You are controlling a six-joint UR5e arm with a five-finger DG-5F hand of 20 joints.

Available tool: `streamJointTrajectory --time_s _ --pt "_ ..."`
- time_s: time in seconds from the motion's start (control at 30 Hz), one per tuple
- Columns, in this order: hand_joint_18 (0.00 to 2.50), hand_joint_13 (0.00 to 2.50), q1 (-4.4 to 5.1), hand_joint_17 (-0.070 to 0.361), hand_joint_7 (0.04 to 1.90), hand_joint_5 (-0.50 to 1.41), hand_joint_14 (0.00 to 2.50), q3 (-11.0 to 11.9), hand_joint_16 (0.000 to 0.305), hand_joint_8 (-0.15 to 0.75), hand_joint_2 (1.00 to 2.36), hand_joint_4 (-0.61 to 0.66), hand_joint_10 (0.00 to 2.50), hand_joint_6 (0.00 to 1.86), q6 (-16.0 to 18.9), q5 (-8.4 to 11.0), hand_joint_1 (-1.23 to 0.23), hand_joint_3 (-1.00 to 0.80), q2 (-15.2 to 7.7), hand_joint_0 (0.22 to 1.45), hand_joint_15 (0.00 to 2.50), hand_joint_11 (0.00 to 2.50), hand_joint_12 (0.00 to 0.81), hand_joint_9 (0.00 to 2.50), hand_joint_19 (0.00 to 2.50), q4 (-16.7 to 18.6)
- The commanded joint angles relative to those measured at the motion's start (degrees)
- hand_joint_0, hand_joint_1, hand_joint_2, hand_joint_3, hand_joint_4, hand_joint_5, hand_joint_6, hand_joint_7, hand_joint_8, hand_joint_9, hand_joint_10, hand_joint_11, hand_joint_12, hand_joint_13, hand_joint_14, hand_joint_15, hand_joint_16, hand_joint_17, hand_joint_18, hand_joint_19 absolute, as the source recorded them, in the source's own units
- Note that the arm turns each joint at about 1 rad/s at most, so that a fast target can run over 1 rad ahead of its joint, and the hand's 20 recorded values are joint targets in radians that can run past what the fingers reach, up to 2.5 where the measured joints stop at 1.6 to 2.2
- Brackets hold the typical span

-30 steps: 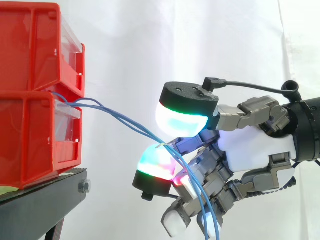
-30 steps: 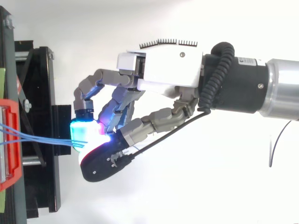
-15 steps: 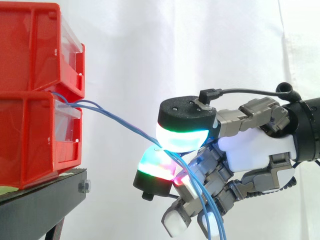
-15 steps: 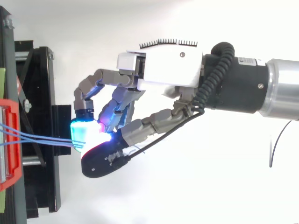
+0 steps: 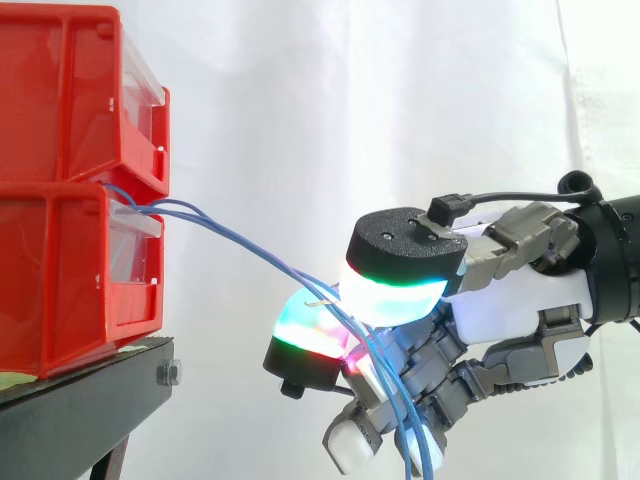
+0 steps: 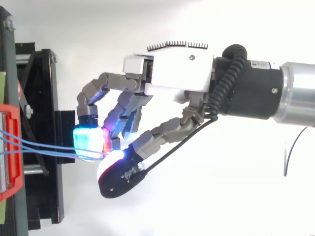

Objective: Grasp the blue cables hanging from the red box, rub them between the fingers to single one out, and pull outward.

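Note:
Thin blue cables (image 5: 235, 235) come out of the lower red box (image 5: 75, 270) at the left of the side view and slope down to the right. From above, the same cables (image 6: 47, 149) run from the box's front toward the glowing pads. My hand (image 5: 500, 300) reaches in from the right, its thumb pad pressed down on the cables against a finger pad (image 5: 310, 335). It is shut on them. Below the pinch the cables hang down past the curled lower fingers (image 5: 350, 445). In the top view my hand (image 6: 172, 73) sits just right of the stand.
A second red box (image 5: 70, 90) is stacked on the lower one. Both rest on a black stand (image 5: 85, 405) at the left. A white curtain hangs behind. The stand's black frame (image 6: 42, 142) lies close to the fingertips in the top view.
The thumb came down from above the cables onto them, then slid right and back along the finger pad. The arm and boxes stayed put.

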Motion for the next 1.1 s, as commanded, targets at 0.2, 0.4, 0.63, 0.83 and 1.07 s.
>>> streamJointTrajectory --time_s 0.2,0.4,0.63,0.83,1.07 --pt "0.95 0.85 0.0 0.131 1.04 -0.13 0.01 -0.01 0.058 0.367 1.0 0.23 0.02 0.83 0.09 0.0 -0.77 -0.47 0.0 0.59 0.48 0.71 0.412 1.03 0.56 -0.09" --pt "0.96 0.86 0.0 0.131 1.06 -0.13 0.01 -0.01 0.058 0.367 1.01 0.19 0.01 0.84 0.09 0.09 -0.8 -0.33 0.0 0.6 0.49 0.71 0.411 1.03 0.56 -0.09" --pt "0.96 0.85 0.0 0.132 1.09 -0.11 0.01 -0.01 0.059 0.347 1.02 0.17 0.02 0.8 0.26 0.0 -0.74 -0.26 0.09 0.57 0.47 0.6 0.41 1.03 0.56 -0.09" --pt "0.96 0.84 0.0 0.133 1.12 -0.11 0.01 -0.01 0.059 0.347 1.02 0.16 0.02 0.78 0.26 0.0 -0.72 -0.2 0.0 0.56 0.47 0.59 0.412 1.01 0.57 -0.09" --pt "0.96 0.83 0.0 0.134 1.1 -0.14 0.01 -0.01 0.06 0.361 1.02 0.23 0.01 0.83 0.26 0.0 -0.8 -0.18 0.0 0.58 0.47 0.67 0.416 1.01 0.56 -0.09"
